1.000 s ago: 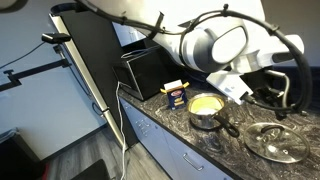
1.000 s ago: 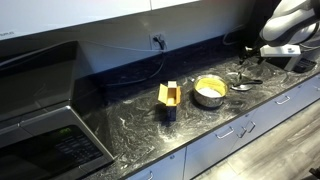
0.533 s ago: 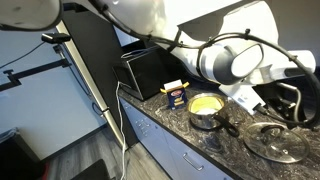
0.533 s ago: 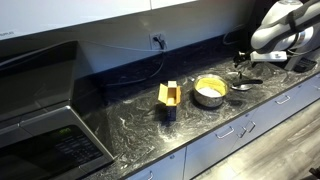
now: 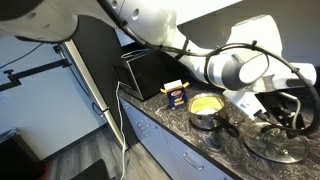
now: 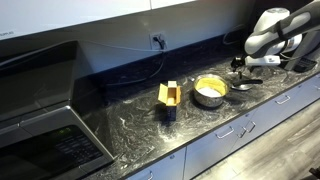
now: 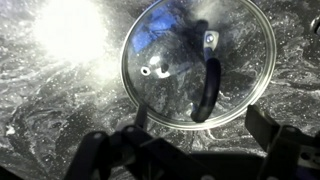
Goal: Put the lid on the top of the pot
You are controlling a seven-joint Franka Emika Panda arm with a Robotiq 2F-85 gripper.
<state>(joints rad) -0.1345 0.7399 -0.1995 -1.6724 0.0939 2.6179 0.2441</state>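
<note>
**Jaws are standing wide apart, gripping nothing**

Under everything, a dark marbled stone countertop (image 5: 178,128) is running along the wall, and it is showing in both exterior views.

A white and grey robot arm (image 5: 235,70) is reaching across it and bending down at its far end. The black gripper (image 7: 190,150) is hanging over the lid. In the wrist view its two fingers (image 7: 100,152) are showing at the lower edge, far from each other, with nothing between them.

The round see-through glass lid with a silver metal rim (image 7: 195,45) is lying flat on the stone, below the gripper and apart from it. In an exterior view the same lid (image 5: 272,142) is resting just beside the pot, on the side where the long handle is pointing.

The small shiny steel saucepan (image 5: 205,107) is standing upright and uncovered, and its yellowish inside is showing.

A yellow-and-blue box (image 6: 169,99) is standing near the pot, on the side away from the lid.

The long dark handle (image 7: 155,71) is sitting on the glass.
</note>
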